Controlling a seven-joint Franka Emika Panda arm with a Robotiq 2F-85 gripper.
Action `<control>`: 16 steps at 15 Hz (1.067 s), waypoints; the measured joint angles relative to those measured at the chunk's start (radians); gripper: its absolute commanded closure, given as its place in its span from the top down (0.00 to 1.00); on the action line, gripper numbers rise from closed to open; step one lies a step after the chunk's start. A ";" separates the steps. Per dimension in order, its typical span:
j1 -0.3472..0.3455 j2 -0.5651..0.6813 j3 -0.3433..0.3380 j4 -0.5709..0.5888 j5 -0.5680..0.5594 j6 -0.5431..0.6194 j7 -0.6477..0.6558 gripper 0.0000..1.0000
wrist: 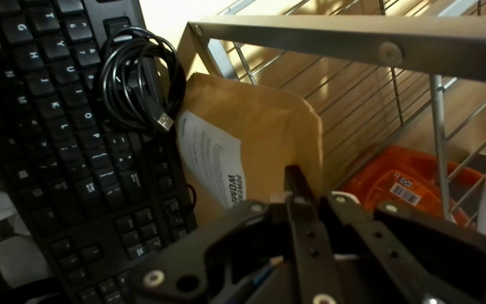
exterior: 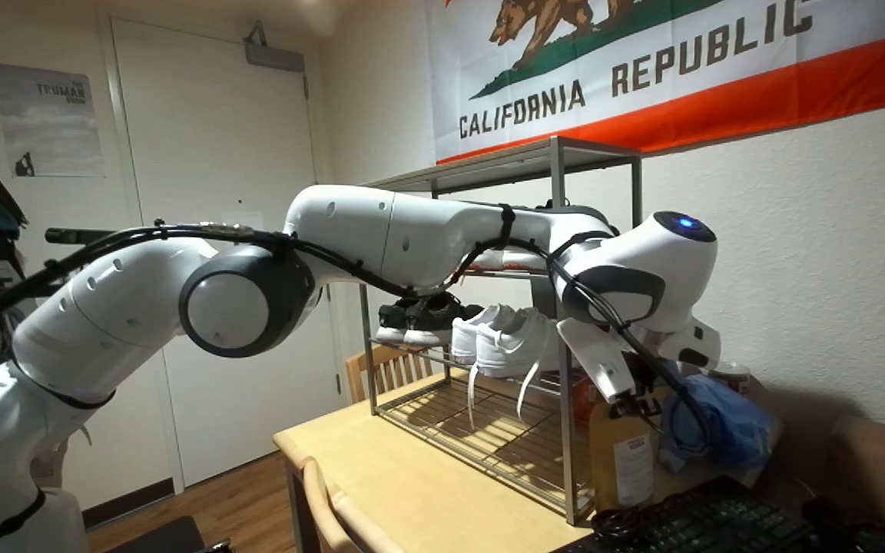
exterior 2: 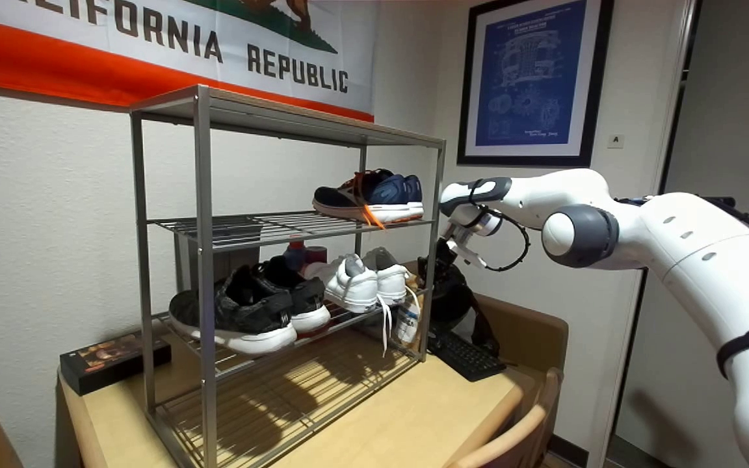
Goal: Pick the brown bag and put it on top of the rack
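The brown bag [exterior: 605, 461] is a flat paper envelope with a white printed label. It stands upright beside the rack's end post in an exterior view, and it fills the middle of the wrist view [wrist: 268, 122]. My gripper [exterior: 634, 405] is at the bag's top edge. In the wrist view my gripper [wrist: 312, 190] has its fingers close together with the bag's edge between them; the far fingertip is hidden behind the paper. Whether the bag's bottom touches the table cannot be told. The grey metal rack [exterior 2: 200, 260] has a flat top board [exterior 2: 296, 116], well above my gripper.
White shoes [exterior: 515, 349] and black shoes [exterior 2: 254, 312] sit on the rack's shelves. A black keyboard [wrist: 70, 118] with a coiled cable [wrist: 141, 84] lies beside the bag. A blue plastic bag [exterior: 727, 422] and an orange container [wrist: 411, 177] are close by. The rack post [exterior: 568, 430] is right alongside.
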 measured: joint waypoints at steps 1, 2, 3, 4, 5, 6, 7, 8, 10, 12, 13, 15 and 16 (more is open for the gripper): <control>0.000 0.000 0.000 0.000 -0.002 0.003 0.000 0.01; 0.000 0.000 0.000 0.001 -0.003 0.005 0.000 0.01; 0.000 0.000 -0.001 0.001 -0.004 0.007 0.000 0.01; 0.000 0.000 -0.001 0.002 -0.005 0.009 0.000 0.01; 0.000 0.000 -0.003 0.003 -0.006 0.016 0.000 0.01; 0.000 0.000 -0.004 0.005 -0.007 0.024 0.000 0.01; 0.000 -0.001 -0.006 0.007 -0.007 0.032 0.000 0.01; -0.001 -0.003 -0.009 0.011 -0.006 0.035 0.000 0.01; -0.008 -0.020 -0.012 0.016 -0.005 0.040 0.000 0.01; -0.022 -0.050 -0.012 0.019 -0.003 0.044 0.000 0.01; -0.031 -0.068 -0.012 0.019 -0.001 0.047 0.000 0.01; -0.051 -0.107 -0.012 0.020 0.004 0.052 0.000 0.01; -0.061 -0.126 -0.012 0.021 0.008 0.056 0.000 0.01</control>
